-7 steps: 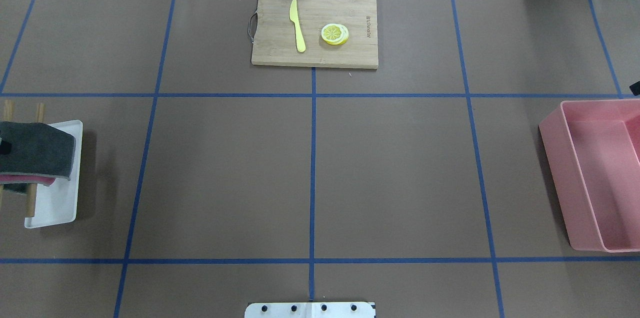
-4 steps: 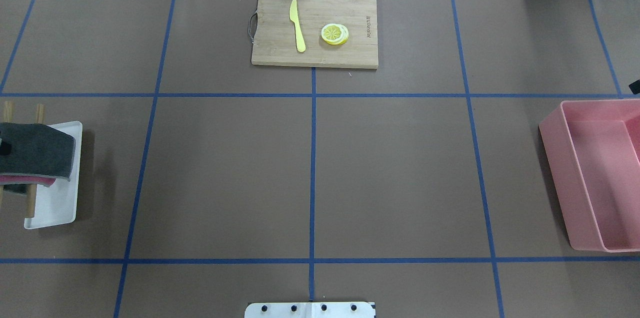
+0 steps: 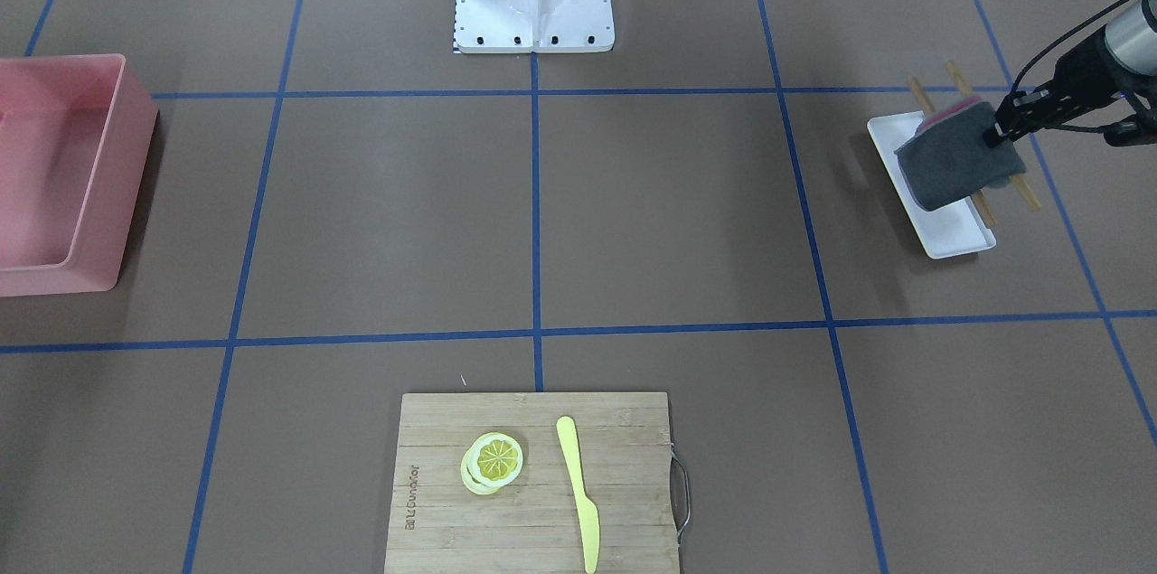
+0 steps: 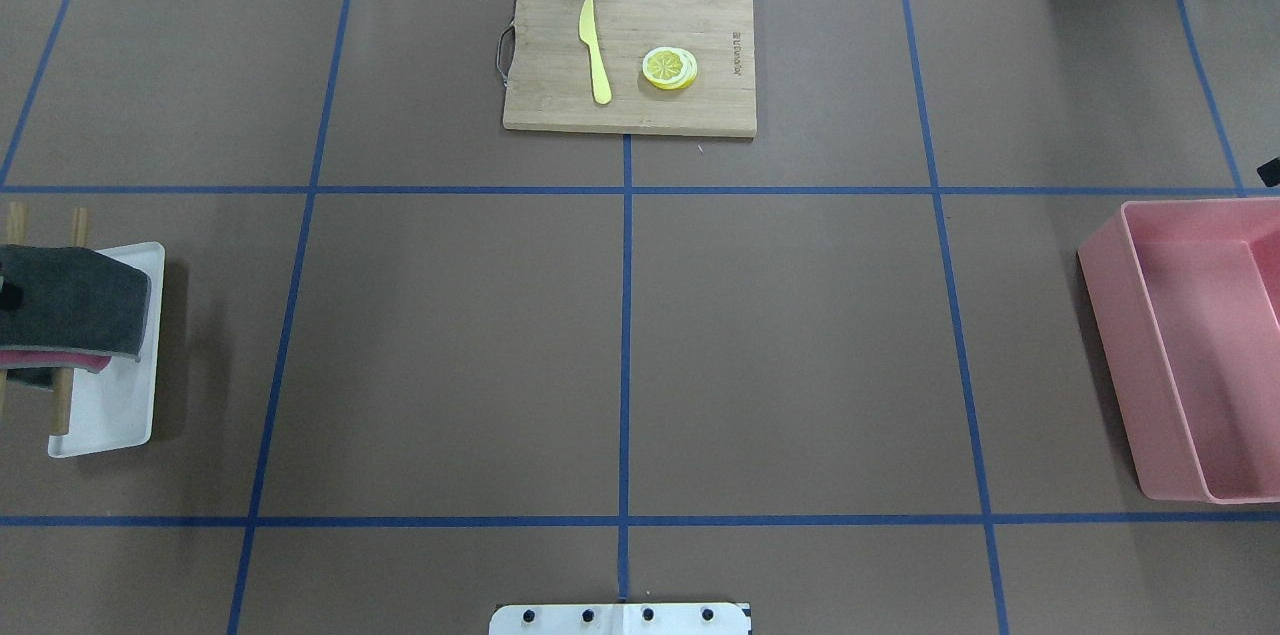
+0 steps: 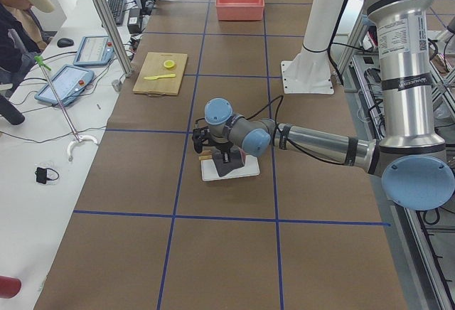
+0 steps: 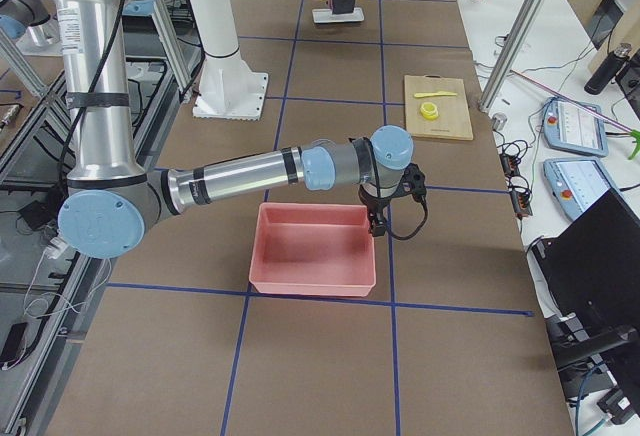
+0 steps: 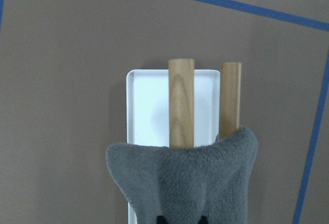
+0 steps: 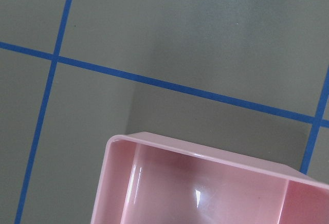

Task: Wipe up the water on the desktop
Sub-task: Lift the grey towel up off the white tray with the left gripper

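The desktop (image 4: 450, 355) is brown with blue tape lines, and no water shows on it in any view. My left gripper (image 3: 1003, 136) is shut on a folded grey cloth (image 3: 958, 163) with a pink layer at its edge. It holds the cloth over a white tray (image 3: 949, 235) and two wooden rails (image 3: 1023, 183). The cloth (image 7: 185, 183) fills the bottom of the left wrist view, and it sits at the left edge of the overhead view (image 4: 70, 300). My right gripper (image 6: 378, 218) hangs at the far rim of a pink bin (image 6: 310, 276); I cannot tell whether it is open.
A bamboo cutting board (image 4: 560, 95) at the far middle carries a yellow knife (image 4: 595, 50) and lemon slices (image 4: 670, 68). The pink bin (image 4: 1110, 315) stands at the right edge. The robot's base plate (image 4: 620, 618) is at the near middle.
The grey cloth in my left gripper is still over the tray. Nothing has moved.
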You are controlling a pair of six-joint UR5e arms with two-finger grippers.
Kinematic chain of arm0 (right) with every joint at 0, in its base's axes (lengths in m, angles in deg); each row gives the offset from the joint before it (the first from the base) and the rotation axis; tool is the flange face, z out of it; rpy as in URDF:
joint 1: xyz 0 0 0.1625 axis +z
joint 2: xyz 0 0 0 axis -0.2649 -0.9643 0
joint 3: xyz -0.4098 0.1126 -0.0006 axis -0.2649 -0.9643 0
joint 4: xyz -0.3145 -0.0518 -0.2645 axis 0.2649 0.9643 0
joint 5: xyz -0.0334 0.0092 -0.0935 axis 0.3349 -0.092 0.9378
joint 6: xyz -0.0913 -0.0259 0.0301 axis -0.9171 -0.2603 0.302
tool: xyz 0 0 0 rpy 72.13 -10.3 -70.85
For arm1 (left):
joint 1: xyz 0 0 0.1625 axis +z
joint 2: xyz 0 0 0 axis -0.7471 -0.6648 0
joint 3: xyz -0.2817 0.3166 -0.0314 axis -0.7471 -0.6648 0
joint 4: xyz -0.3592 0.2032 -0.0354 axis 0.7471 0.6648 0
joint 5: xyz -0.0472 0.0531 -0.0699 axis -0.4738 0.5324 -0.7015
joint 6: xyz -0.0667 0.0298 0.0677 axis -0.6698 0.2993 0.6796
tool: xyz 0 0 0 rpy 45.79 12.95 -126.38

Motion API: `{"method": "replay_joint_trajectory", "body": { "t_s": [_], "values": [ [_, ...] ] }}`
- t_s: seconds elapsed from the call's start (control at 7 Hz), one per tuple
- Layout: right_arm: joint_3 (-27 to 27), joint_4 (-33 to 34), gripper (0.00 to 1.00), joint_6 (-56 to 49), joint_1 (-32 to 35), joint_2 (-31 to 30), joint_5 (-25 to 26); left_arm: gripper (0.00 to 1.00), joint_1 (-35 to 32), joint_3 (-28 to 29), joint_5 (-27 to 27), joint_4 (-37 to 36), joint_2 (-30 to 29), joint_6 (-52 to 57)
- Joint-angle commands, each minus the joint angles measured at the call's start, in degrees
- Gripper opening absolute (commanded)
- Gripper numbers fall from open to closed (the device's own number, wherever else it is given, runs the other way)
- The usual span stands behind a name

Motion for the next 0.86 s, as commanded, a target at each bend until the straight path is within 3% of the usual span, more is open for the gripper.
{"method": "replay_joint_trajectory", "body": {
  "t_s": [0.0, 0.14, 0.29, 0.71],
  "values": [
    [0.1, 0.0, 1.0, 0.0, 0.0, 0.1, 0.0, 0.48, -0.1, 0.0, -0.1, 0.0, 0.0, -0.1],
    [0.1, 0.0, 1.0, 0.0, 0.0, 0.0, 0.0, 0.59, -0.1, 0.0, -0.2, 0.0, 0.0, -0.1],
    [0.1, 0.0, 1.0, 0.0, 0.0, 0.1, 0.0, 0.48, -0.1, 0.0, -0.1, 0.0, 0.1, -0.1],
    [0.0, 0.1, 1.0, 0.0, 0.0, 0.1, 0.0, 0.48, 0.2, 1.1, -0.1, 0.0, 0.0, 0.0]
  ]
}}
